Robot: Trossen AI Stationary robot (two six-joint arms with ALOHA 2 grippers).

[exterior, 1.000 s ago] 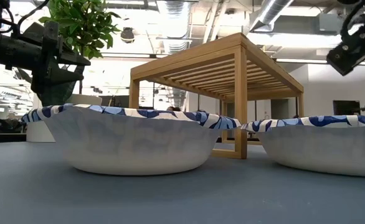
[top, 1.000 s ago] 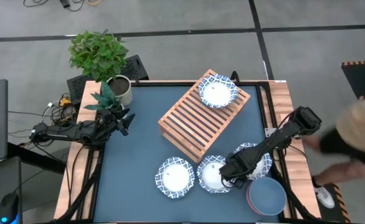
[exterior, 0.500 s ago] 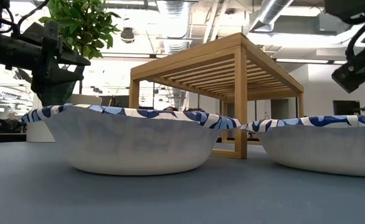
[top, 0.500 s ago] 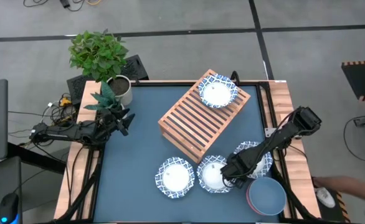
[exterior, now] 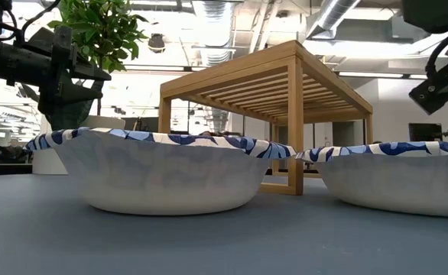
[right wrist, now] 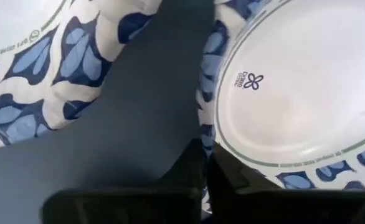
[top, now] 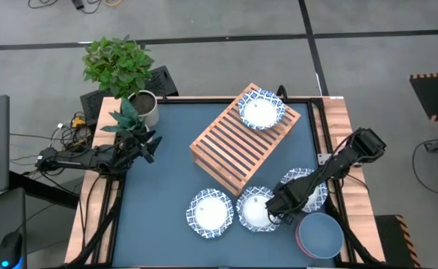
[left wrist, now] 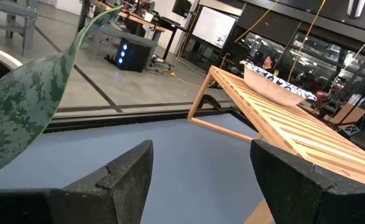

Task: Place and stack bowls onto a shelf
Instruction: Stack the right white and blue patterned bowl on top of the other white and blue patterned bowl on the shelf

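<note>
The wooden slatted shelf (top: 238, 146) stands mid-table with one blue-and-white patterned bowl (top: 261, 110) on its far end. Three more patterned bowls rest on the table near the front: left (top: 210, 213), middle (top: 256, 209) and right (top: 306, 187). A blue bowl (top: 320, 233) sits in a pink-red one at the near right corner. No green bowl shows. My right gripper (top: 277, 211) is low between the middle and right bowls, shut on the right bowl's rim. My left gripper (top: 150, 146) waits open at the table's left edge, also seen in its wrist view (left wrist: 201, 155). My right gripper pinches the right patterned bowl's rim (right wrist: 207, 134) on its near-left side. One finger (right wrist: 170, 186) is outside over the gap between the bowls and the other (right wrist: 263, 186) is inside the bowl. The fingers come from above, pointing down. The bowl rests on the table.
The middle bowl's rim (right wrist: 58, 81) lies close beside the held one. A large potted plant (top: 120, 67) and a small plant (top: 129, 119) stand at the far left corner, near my left gripper. The blue tabletop (top: 159, 202) lies bare between the left arm and the bowls.
My right gripper has come down toward the bowls, as the low view shows. The bowls and the shelf have kept still.
</note>
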